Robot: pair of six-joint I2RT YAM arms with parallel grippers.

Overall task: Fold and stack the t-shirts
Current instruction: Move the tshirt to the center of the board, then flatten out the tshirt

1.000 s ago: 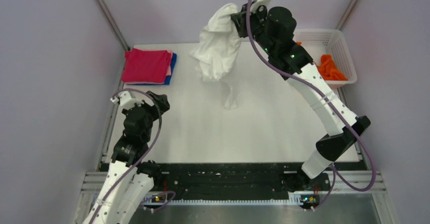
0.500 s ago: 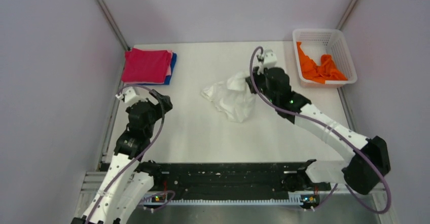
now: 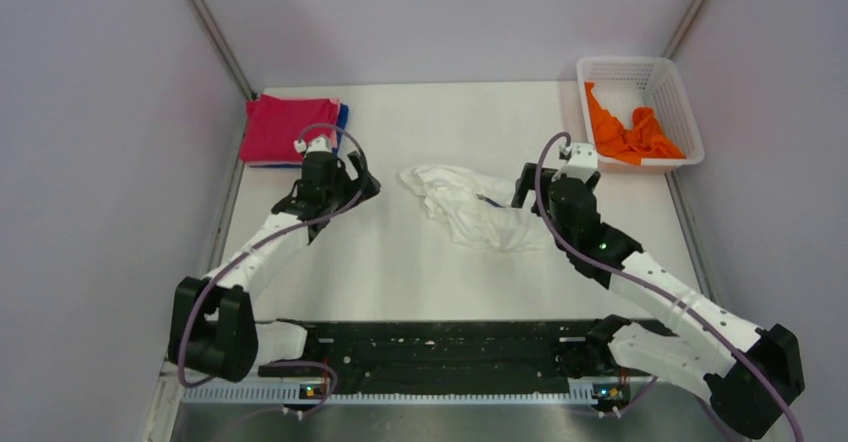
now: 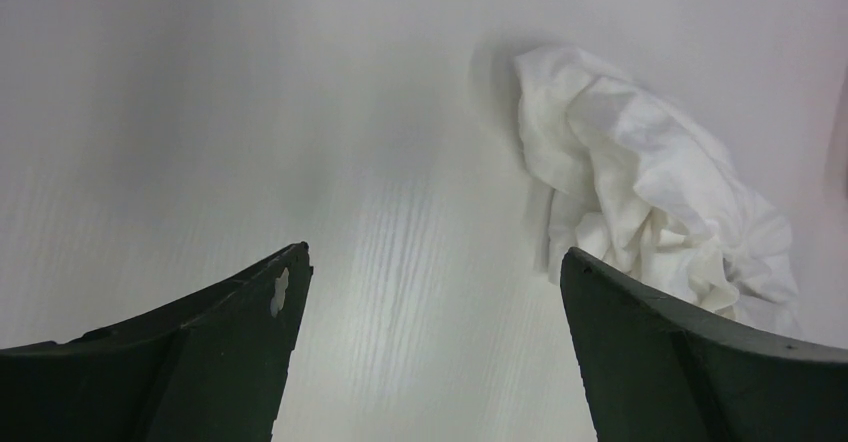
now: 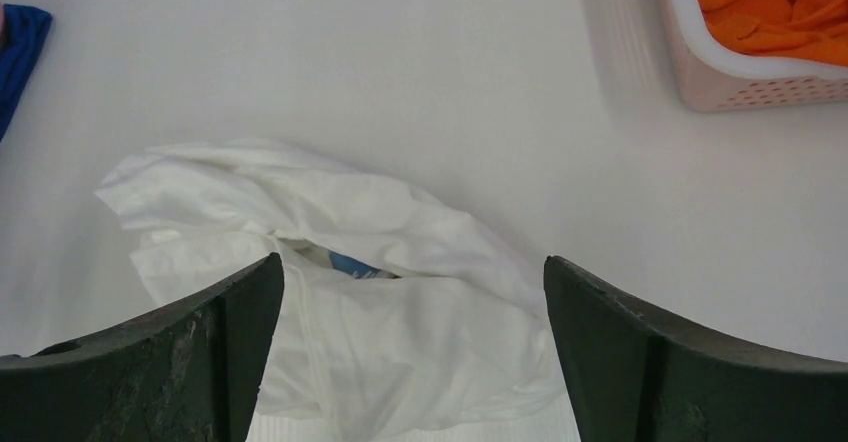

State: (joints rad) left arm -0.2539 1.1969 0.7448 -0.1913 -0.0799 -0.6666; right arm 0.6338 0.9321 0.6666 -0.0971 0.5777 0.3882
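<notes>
what just changed: my right gripper (image 5: pixel 412 267) let go. A second ago it was clamped on the white t-shirt (image 3: pixel 470 207) and dangling it up high over the back of the table (image 3: pixel 420 272). Then it brought it down, and now the fingers are spread wide with nothing between them.

white t-shirt now: dumped mid-table in a crumpled heap, just in front of my right fingers. A bit of the blue print (image 5: pixel 355 264) peeks out of a fold. Definitely not flat.

left gripper (image 4: pixel 432 257): wide open too, holding nothing. It's swung in from the near-left side, so it's now near the heap's left edge but not touching it.

done pile: magenta-red t-shirt (image 3: pixel 288 129) folded on top of the blue t-shirt (image 3: pixel 343 117), back-left corner, same as before.

still waiting: orange t-shirt (image 3: pixel 625 134), bunched in the white basket (image 3: pixel 668 82), back right.

what it means: I'd say the shake-out didn't spread the shirt. Both hands are free though, so my guess is the next job is finding two corners or shoulders and pulling it flat before any folding.

watch out: the layers are tangled, so it'd be easy to pinch two at once.
</notes>
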